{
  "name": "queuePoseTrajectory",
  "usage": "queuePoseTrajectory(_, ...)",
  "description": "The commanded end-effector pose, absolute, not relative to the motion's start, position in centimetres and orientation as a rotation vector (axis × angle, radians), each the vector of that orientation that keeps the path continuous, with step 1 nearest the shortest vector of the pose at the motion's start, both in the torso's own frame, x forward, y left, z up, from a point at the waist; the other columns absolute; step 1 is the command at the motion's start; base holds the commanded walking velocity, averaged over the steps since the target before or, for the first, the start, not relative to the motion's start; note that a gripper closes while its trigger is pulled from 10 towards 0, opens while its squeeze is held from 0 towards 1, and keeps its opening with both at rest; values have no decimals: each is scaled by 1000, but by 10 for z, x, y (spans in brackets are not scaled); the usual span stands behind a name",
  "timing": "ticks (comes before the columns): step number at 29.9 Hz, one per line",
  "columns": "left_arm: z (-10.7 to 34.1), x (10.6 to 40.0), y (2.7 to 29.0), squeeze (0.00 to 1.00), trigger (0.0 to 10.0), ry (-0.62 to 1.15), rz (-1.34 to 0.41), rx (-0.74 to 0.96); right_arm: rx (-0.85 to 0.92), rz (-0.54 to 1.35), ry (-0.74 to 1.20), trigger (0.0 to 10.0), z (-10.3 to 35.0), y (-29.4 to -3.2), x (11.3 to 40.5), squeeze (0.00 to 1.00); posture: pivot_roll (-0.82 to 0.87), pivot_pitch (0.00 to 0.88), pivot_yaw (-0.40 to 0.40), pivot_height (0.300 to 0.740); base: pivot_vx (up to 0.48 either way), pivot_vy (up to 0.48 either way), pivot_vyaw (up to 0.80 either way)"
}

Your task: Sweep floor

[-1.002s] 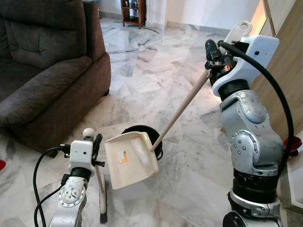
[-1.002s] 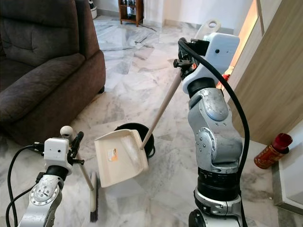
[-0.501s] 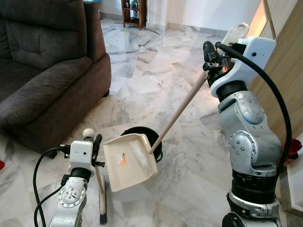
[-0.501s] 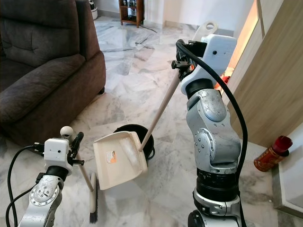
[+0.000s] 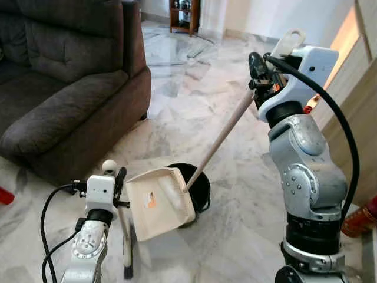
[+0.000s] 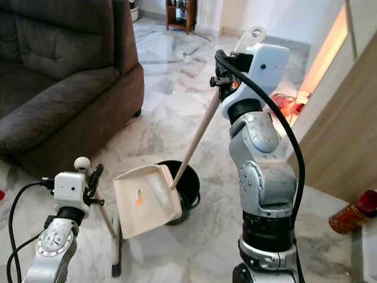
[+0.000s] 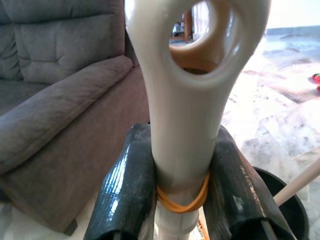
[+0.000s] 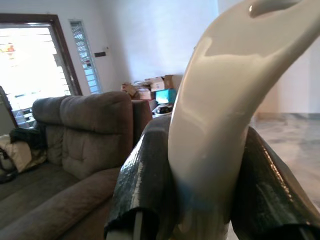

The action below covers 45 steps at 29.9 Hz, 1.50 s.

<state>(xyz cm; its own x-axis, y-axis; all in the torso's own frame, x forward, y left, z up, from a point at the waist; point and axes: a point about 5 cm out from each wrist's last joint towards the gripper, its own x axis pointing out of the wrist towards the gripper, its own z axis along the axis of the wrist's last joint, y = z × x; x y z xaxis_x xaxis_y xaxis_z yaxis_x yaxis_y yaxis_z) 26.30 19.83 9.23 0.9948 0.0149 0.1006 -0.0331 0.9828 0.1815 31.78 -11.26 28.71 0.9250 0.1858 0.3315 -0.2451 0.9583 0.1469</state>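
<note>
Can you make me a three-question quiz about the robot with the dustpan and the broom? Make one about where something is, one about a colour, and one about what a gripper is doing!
1. Where is the dustpan?
A. On the sofa
B. Tilted over the black bin
C. Flat on the floor by the far shelf

2. What colour is the sofa?
A. Dark grey-brown
B. Bright red
C. White

3. What is the left gripper doing?
A. Hanging open
B. Shut on the broom handle
C. Holding a bottle

Answers:
1. B: the cream pan leans at the rim of the black bin, on its long pole held by the right gripper.
2. A: its cushions and arm are dark grey-brown.
3. B: its black fingers press both sides of the broom handle.
</note>
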Motion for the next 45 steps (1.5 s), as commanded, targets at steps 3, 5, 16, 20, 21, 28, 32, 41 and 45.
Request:
queuePoseTrajectory(3,102,266,193,0,10000,-153,8,192,189,200,-385,10000,297,-121,314,0,114,68,-1,740,292,0,0)
queuePoseTrajectory(5,102,266,193,0,10000,-154,9,192,194,204,-388,10000,298,-121,314,0,116,69,-3,740,292,0,0)
queuePoseTrajectory(16,104,267,193,0,10000,-160,12,193,208,207,-401,10000,300,-120,314,0,115,65,-4,740,338,0,0)
queuePoseTrajectory(20,104,267,193,0,10000,-161,12,192,207,208,-402,10000,300,-120,314,0,116,63,-4,740,354,0,0)
queuePoseTrajectory(21,104,267,193,0,10000,-162,12,192,208,208,-402,10000,300,-120,314,0,117,62,-4,740,416,0,0)
queuePoseTrajectory(28,104,267,193,0,10000,-163,13,195,215,213,-402,10000,300,-119,314,0,118,63,-4,740,346,0,0)
queuePoseTrajectory(32,104,267,193,0,10000,-163,10,193,215,212,-399,10000,299,-118,314,0,118,63,-4,740,293,0,0)
queuePoseTrajectory(41,104,266,192,0,10000,-167,9,191,225,219,-393,10000,296,-114,313,0,117,71,-4,740,156,0,0)
queuePoseTrajectory(45,104,265,192,0,10000,-167,6,189,205,231,-422,10000,297,-109,310,0,117,73,-4,740,0,0,0)
